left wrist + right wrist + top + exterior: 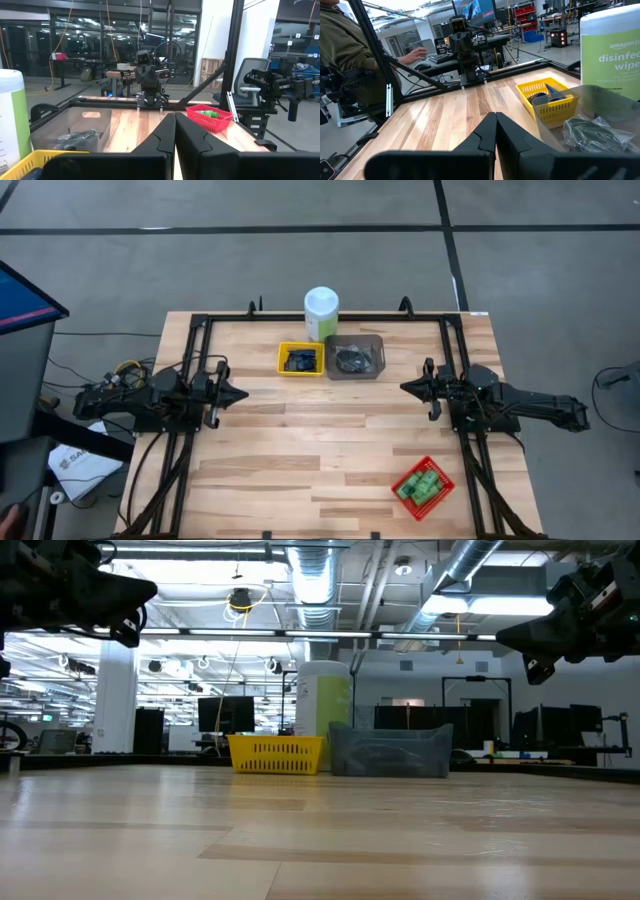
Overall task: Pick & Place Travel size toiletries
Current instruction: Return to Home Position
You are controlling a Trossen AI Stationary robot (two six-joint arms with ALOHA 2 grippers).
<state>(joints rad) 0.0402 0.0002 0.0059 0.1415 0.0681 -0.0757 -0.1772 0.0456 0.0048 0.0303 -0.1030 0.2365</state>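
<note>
The bright green bottles [422,485] lie in the red tray [440,470] near the table's near right corner; they also show in the left wrist view [207,114]. Dark blue tubes [299,361] lie in the yellow tray [283,360], seen too in the right wrist view [547,92]. Dark silvery items [352,359] sit in the grey tray [378,352]. My left gripper [243,393] hovers shut over the table's left side. My right gripper [404,387] hovers shut over the right side. Both are raised clear of the table, pointing toward each other.
A tall pale green canister [321,313] with a white lid stands at the far edge behind the yellow and grey trays. Black frame rails [190,350] run along the table's left, right and far sides. Bare wood [320,440] lies between the arms. A person [350,45] sits beyond the left side.
</note>
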